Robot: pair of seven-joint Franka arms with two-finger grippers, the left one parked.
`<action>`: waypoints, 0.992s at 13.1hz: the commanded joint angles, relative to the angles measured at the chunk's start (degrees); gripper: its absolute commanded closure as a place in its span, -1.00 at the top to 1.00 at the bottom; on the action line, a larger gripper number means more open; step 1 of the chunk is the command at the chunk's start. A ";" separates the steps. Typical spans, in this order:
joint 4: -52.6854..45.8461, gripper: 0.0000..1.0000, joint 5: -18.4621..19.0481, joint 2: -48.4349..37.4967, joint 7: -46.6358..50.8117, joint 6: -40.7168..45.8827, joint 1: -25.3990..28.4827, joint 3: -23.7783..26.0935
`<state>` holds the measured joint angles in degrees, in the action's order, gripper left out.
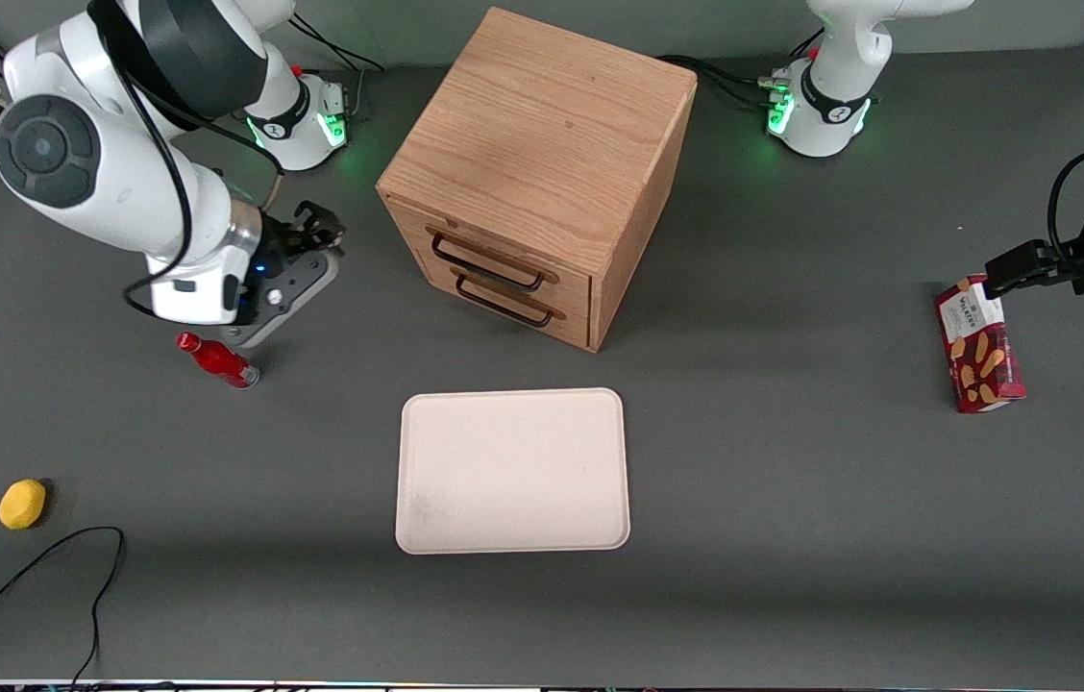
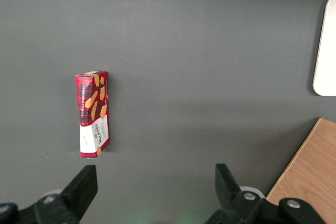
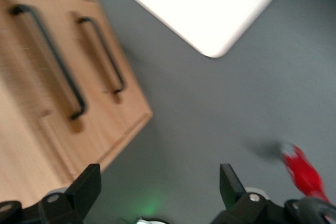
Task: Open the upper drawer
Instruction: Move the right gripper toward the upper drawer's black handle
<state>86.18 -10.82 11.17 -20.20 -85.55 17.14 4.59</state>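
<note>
The light-oak cube cabinet (image 1: pixel 542 125) stands mid-table. The upper drawer (image 1: pixel 504 252) is shut, its long black wire handle (image 1: pixel 489 261) just above the lower drawer's matching handle (image 1: pixel 504 303). In the right wrist view the upper drawer's handle (image 3: pixel 50 56) lies beside the lower one (image 3: pixel 102 53). My right gripper (image 1: pixel 319 229) is open and empty. It hangs high over the table beside the cabinet, toward the working arm's end, apart from both handles. Its fingers spread wide over bare table in the wrist view (image 3: pixel 160 177).
A cream tray (image 1: pixel 513 471) lies nearer the camera than the cabinet and shows in the wrist view (image 3: pixel 210 3). A red bottle (image 1: pixel 217 359) lies near my gripper. A yellow lemon (image 1: pixel 22 504) and a black cable (image 1: pixel 52 567) lie near the front edge. A red biscuit box (image 1: pixel 979 344) lies by the parked arm.
</note>
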 commanded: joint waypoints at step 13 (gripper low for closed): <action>-1.36 1.00 -13.17 11.50 -11.79 -7.87 5.18 -0.46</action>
<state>86.16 -22.10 21.41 -30.15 -92.47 20.82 4.72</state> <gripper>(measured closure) 0.000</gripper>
